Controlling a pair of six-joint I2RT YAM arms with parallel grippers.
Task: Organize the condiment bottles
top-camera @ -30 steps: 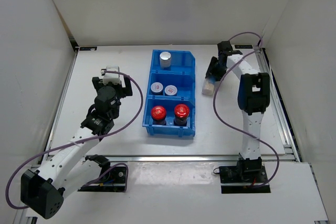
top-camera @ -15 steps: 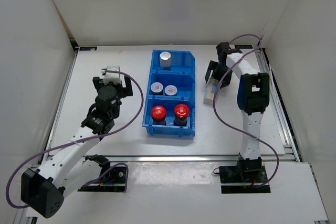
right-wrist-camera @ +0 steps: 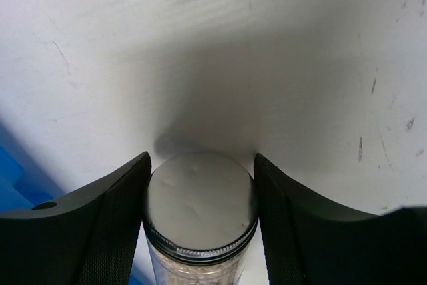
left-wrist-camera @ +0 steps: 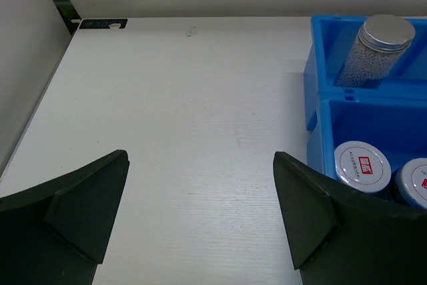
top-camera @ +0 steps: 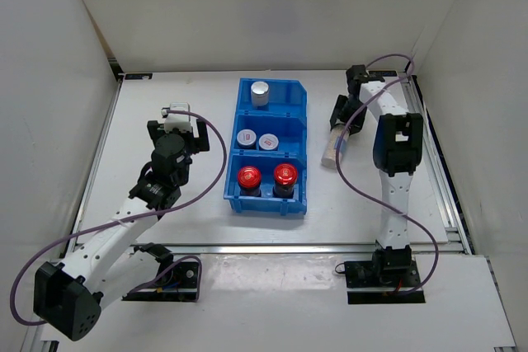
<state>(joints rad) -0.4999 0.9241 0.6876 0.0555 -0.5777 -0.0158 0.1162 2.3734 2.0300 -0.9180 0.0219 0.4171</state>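
The left arm [top-camera: 124,220], at the lower left of the overhead view, is built of smooth white tubular links joined by black cylindrical joint housings. A white box-shaped module [top-camera: 175,119] sits at its wrist. The right arm [top-camera: 394,199], on the right side of that view, has the same white links and black joints, with a blue panel [top-camera: 377,152] on one housing. A grey-purple cable [top-camera: 216,166] loops along each arm. Each arm ends in a black base block [top-camera: 384,272] near the bottom of the frame. The left claw [left-wrist-camera: 199,165] has two matte black wedge-shaped fingers. The right claw [right-wrist-camera: 200,161] has black fingers with finely dimpled inner faces.
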